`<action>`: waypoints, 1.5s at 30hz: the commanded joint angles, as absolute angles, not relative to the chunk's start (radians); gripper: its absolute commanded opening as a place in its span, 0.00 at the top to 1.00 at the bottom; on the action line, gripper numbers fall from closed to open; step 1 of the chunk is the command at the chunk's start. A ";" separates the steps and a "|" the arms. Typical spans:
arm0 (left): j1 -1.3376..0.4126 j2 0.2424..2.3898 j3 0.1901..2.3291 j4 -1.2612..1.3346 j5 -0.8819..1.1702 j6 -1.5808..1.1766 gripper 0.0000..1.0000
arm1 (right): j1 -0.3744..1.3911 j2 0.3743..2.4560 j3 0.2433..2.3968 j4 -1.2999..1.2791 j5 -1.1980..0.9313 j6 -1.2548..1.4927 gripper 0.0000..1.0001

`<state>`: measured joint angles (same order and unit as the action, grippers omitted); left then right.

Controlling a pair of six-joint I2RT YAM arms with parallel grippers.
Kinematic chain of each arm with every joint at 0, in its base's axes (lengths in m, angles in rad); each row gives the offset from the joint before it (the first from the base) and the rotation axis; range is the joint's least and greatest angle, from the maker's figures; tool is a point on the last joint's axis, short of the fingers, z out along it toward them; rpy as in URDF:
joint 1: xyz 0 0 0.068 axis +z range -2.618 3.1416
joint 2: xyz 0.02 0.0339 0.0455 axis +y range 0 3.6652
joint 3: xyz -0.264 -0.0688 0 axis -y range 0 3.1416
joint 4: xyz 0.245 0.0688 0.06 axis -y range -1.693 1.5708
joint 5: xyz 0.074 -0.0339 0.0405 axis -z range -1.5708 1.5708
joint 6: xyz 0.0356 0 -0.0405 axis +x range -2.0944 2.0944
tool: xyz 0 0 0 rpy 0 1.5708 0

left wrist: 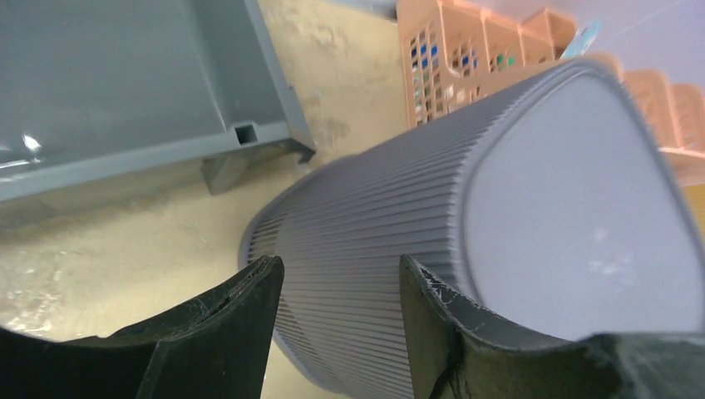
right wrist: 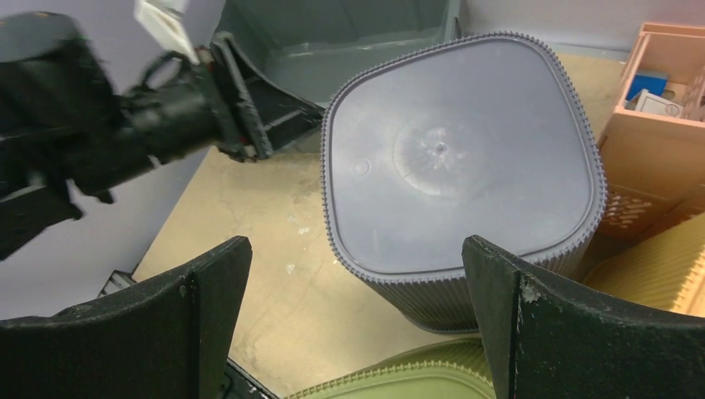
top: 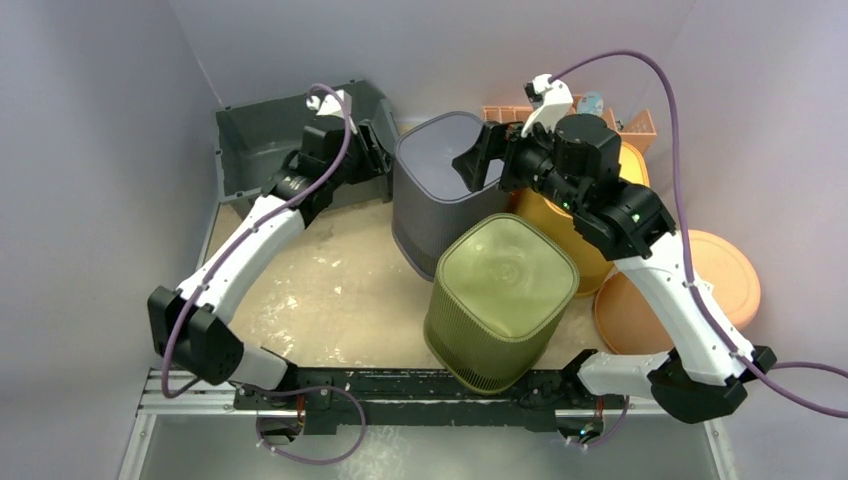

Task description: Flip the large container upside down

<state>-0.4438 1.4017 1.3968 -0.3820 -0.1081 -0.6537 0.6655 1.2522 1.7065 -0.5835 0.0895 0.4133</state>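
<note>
Table from above: tan tabletop (top: 330, 290); grey ribbed bin (top: 440, 170) stands centre-rear, closed base up, long axis vertical.
Left wrist: left gripper (left wrist: 337, 266) jaws apart, facing bin's ribbed side.
Right wrist: right gripper (right wrist: 356, 245) jaws wide apart above bin's base.

Bare worktop (top: 330, 290) lies open at centre left. The grey bin (top: 440, 185) is hemmed by the green bin (top: 500, 300) below, yellow bin (top: 550, 225) right, grey tray (top: 255, 145) upper left.
</note>
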 commanded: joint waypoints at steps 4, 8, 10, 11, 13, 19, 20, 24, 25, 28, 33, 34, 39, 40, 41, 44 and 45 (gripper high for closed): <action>-0.576 1.459 1.398 -0.297 0.048 -0.622 0.47 | 0.665 1.184 1.702 -0.583 0.177 0.423 0.00; -0.639 1.495 1.393 -0.262 0.065 -0.634 0.47 | 0.664 1.183 1.708 -0.585 0.187 0.423 0.00; -0.655 1.518 1.390 -0.241 0.085 -0.644 0.47 | 0.665 1.184 1.712 -0.588 0.186 0.423 0.00; -0.662 1.529 1.392 -0.237 0.091 -0.646 0.47 | 0.665 1.184 1.713 -0.591 0.187 0.423 0.00; -0.668 1.543 1.389 -0.238 0.093 -0.649 0.48 | 0.665 1.184 1.713 -0.597 0.191 0.423 0.00; -0.668 1.489 1.361 -0.295 0.032 -0.629 0.48 | 0.664 1.185 1.710 -0.599 0.207 0.423 0.00; -0.668 1.474 1.360 -0.316 0.021 -0.622 0.48 | 0.665 1.188 1.710 -0.598 0.207 0.422 0.00; -0.666 1.412 1.352 -0.392 -0.041 -0.593 0.48 | 0.664 1.207 1.712 -0.590 0.201 0.418 0.00; -0.667 1.398 1.356 -0.413 -0.059 -0.584 0.48 | 0.665 1.212 1.713 -0.588 0.198 0.417 0.00; -0.667 1.371 1.397 -0.503 -0.137 -0.544 0.48 | 0.664 1.226 1.721 -0.584 0.191 0.414 0.00; -0.649 1.335 1.486 -0.671 -0.263 -0.452 0.48 | 0.665 1.236 1.727 -0.582 0.187 0.410 0.00; -0.637 1.330 1.506 -0.699 -0.267 -0.442 0.48 | 0.665 1.237 1.727 -0.580 0.187 0.410 0.00; -0.439 1.302 1.546 -0.785 -0.304 -0.415 0.48 | 0.664 1.249 1.726 -0.569 0.176 0.410 0.00; -0.387 1.303 1.542 -0.788 -0.313 -0.411 0.48 | 0.664 1.251 1.725 -0.564 0.172 0.410 0.00; -0.362 1.313 1.544 -0.794 -0.344 -0.392 0.48 | 0.664 1.254 1.724 -0.561 0.169 0.410 0.00; -0.356 1.383 1.583 -0.835 -0.426 -0.284 0.43 | 0.665 1.262 1.724 -0.553 0.156 0.410 0.00; -0.355 1.406 1.598 -0.840 -0.433 -0.250 0.42 | 0.665 1.263 1.722 -0.549 0.151 0.410 0.00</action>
